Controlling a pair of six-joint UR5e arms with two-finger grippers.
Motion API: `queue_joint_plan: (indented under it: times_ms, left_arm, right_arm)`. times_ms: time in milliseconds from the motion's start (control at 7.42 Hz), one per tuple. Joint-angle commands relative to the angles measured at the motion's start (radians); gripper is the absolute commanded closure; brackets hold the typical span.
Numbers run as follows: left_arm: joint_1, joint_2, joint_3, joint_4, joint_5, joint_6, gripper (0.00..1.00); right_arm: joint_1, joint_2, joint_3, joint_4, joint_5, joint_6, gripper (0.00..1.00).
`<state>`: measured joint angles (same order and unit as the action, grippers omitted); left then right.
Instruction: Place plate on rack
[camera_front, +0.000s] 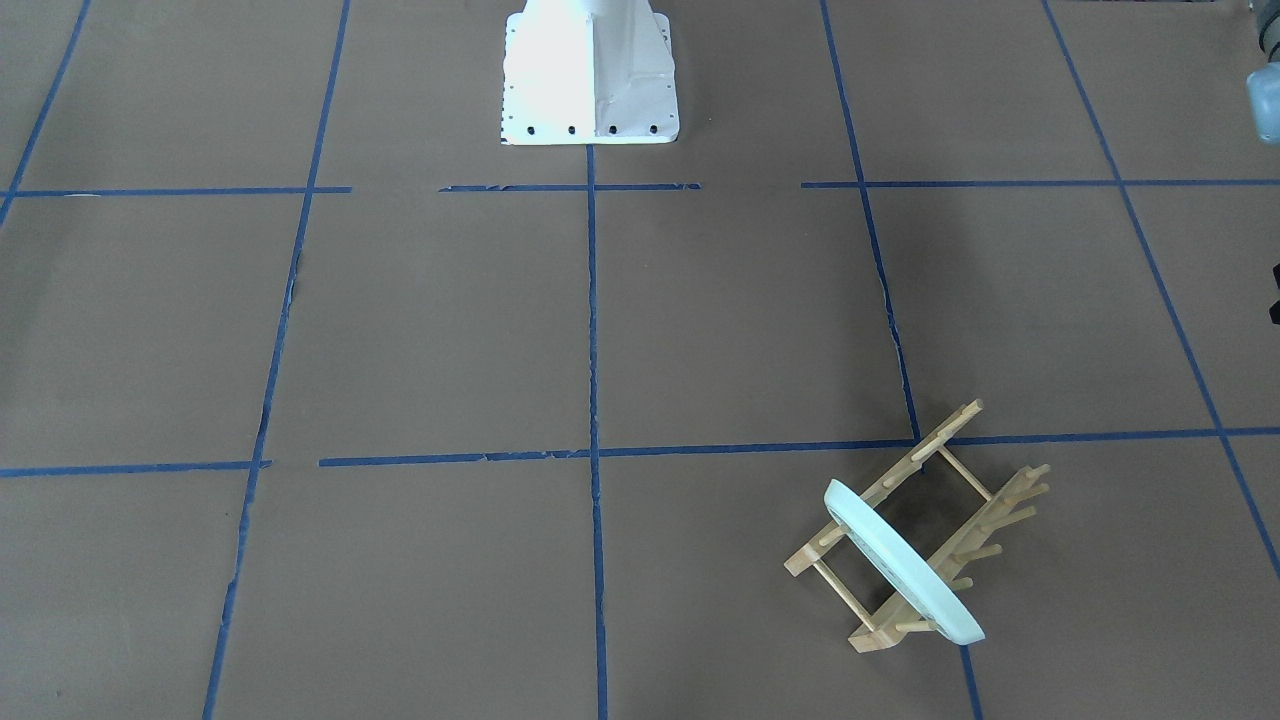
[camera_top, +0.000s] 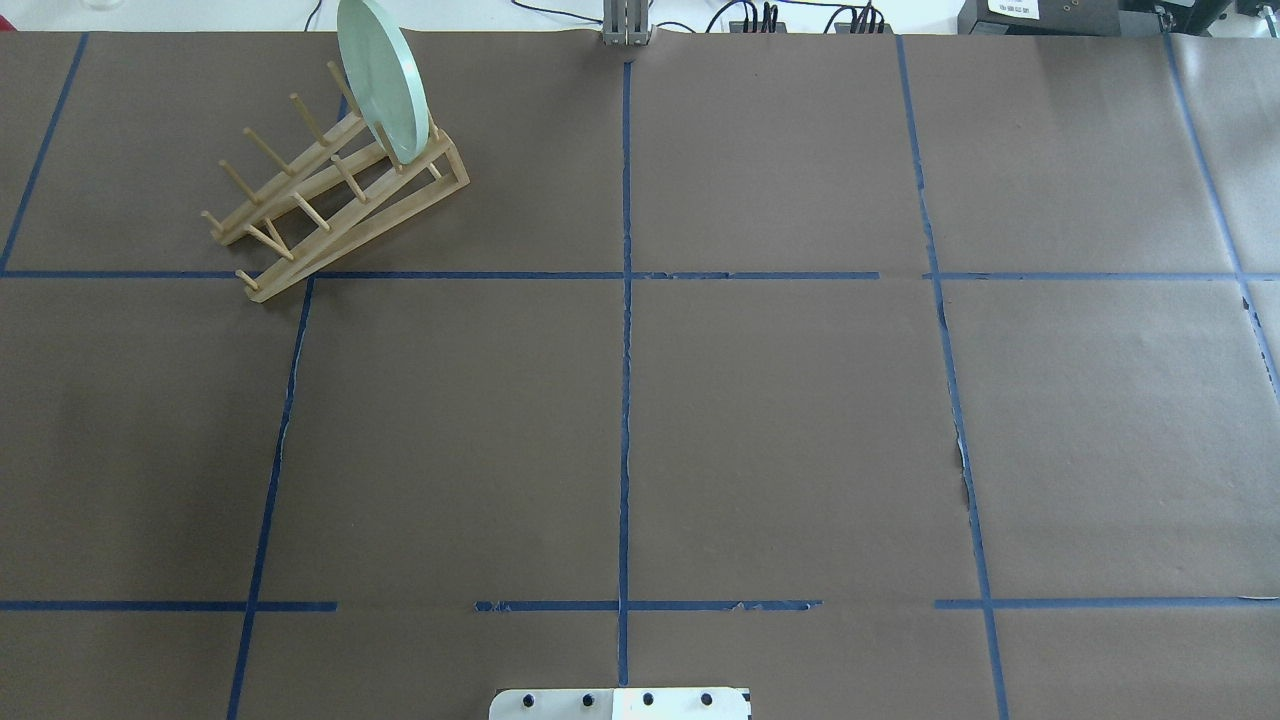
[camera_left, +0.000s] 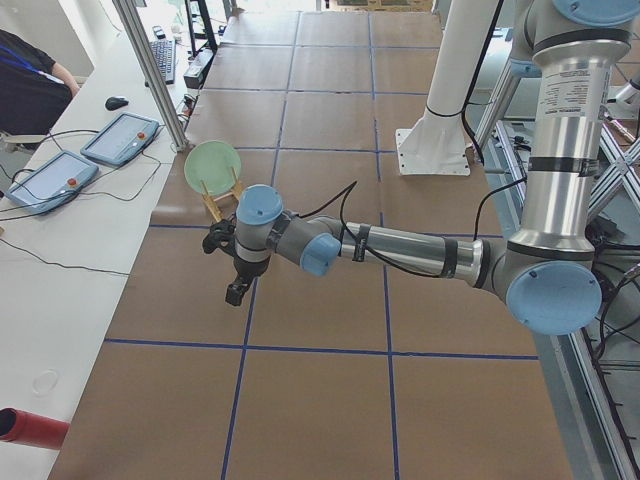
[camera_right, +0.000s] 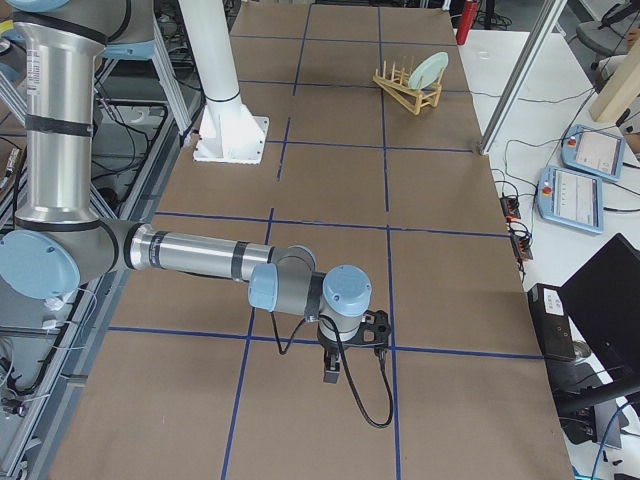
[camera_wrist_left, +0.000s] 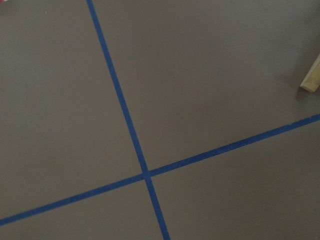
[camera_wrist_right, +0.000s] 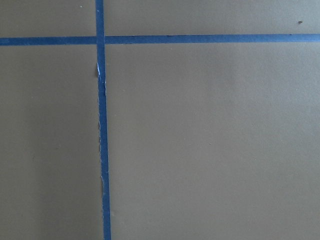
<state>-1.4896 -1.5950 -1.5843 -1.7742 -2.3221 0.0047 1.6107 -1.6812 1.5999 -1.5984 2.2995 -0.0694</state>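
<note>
The plate (camera_top: 383, 80) stands on edge in the rack (camera_top: 340, 195), upper left of the overhead view.
Pegs prop it upright. The left gripper (camera_left: 233, 294) and right gripper (camera_right: 332, 377) hang well away; the left one's fingers are wide open, but I cannot tell how open the right one's are.

Even, diffuse light over the table (camera_top: 800, 420); shadows faint. Glare whitens the robot base (camera_front: 555, 75) at twelve o'clock. Left wrist view dim and soft; right wrist view brighter.

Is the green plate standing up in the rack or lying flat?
Standing on edge: the plate is slotted into one end of the rack.
</note>
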Motion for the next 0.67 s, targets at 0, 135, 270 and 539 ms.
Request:
queue_joint_plan:
  times_ms: [0, 135, 270, 539]
  left_arm:
    - [-0.009, 0.006, 0.026, 0.161, -0.013, 0.004, 0.00]
    - [-0.012, 0.010, 0.027, 0.171, -0.013, 0.004, 0.00]
    - [-0.014, 0.010, 0.032, 0.177, -0.013, 0.000, 0.00]
    - [-0.024, 0.003, 0.023, 0.274, -0.014, 0.000, 0.00]
  right_arm:
    - [0.001, 0.000, 0.000, 0.000, 0.000, 0.000, 0.00]
    - [0.000, 0.000, 0.000, 0.000, 0.000, 0.000, 0.00]
    - [0.000, 0.000, 0.000, 0.000, 0.000, 0.000, 0.00]
    - [0.000, 0.000, 0.000, 0.000, 0.000, 0.000, 0.00]
